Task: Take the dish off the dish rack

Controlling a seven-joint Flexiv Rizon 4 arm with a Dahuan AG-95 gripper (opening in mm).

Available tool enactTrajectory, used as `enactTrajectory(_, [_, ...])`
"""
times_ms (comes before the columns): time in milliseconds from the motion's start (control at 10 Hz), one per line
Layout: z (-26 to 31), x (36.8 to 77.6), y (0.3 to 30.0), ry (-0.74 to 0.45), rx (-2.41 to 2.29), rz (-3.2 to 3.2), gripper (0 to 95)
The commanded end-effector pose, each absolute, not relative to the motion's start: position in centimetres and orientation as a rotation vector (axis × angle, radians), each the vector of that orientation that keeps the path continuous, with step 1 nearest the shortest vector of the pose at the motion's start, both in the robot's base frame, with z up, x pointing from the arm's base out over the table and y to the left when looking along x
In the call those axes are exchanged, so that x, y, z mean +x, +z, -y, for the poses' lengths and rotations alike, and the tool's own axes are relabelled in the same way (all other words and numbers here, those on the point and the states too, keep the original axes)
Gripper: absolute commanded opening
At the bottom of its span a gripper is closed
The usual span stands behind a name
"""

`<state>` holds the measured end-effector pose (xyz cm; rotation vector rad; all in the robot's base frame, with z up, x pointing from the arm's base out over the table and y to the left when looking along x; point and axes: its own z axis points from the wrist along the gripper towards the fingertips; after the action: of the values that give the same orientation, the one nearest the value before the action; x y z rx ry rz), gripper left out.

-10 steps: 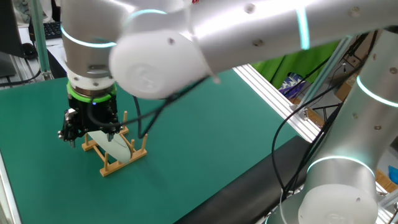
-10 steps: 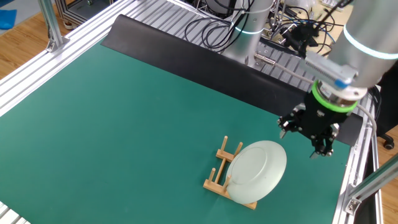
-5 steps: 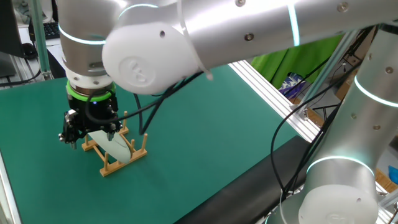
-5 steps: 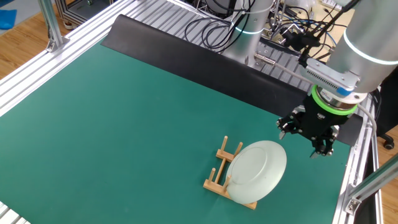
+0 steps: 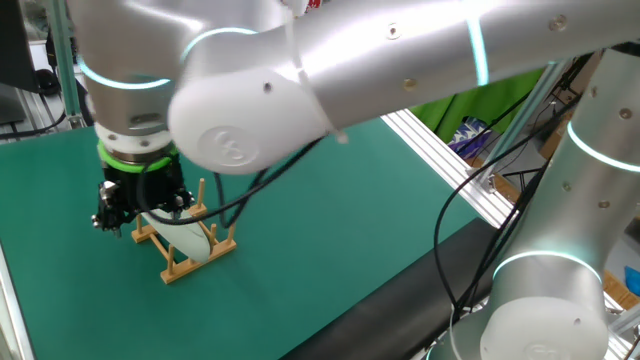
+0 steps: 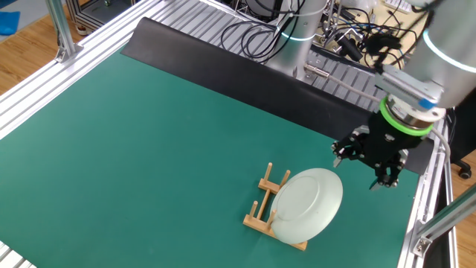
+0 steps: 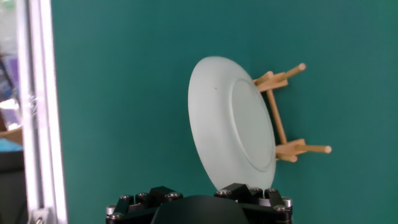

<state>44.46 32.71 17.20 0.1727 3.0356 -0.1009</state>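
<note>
End effector [image 6: 379,170] hovers above the dish [image 6: 309,203] propped on edge in the dish rack [image 6: 262,206], nearer the surface's railed edge; finger spacing cannot be told.

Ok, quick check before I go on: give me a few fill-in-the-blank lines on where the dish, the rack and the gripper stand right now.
1. The dish stands on edge in the wooden ____.
2. The dish rack sits on a mat whose colour is ____.
3. The gripper is not yet ____ the dish.
4. The rack holds ____ dish in all.

Missing words: rack; green; touching; one
</note>
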Motion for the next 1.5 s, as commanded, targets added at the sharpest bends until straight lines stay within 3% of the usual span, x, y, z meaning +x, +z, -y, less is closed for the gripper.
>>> enactTrajectory(100, [-32.6, 44.5, 17.1, -0.096, 0.176, -3.047, 76.0])
enactTrajectory(1500, [-30.2, 50.5, 15.9, -0.163, 0.071, -2.993, 76.0])
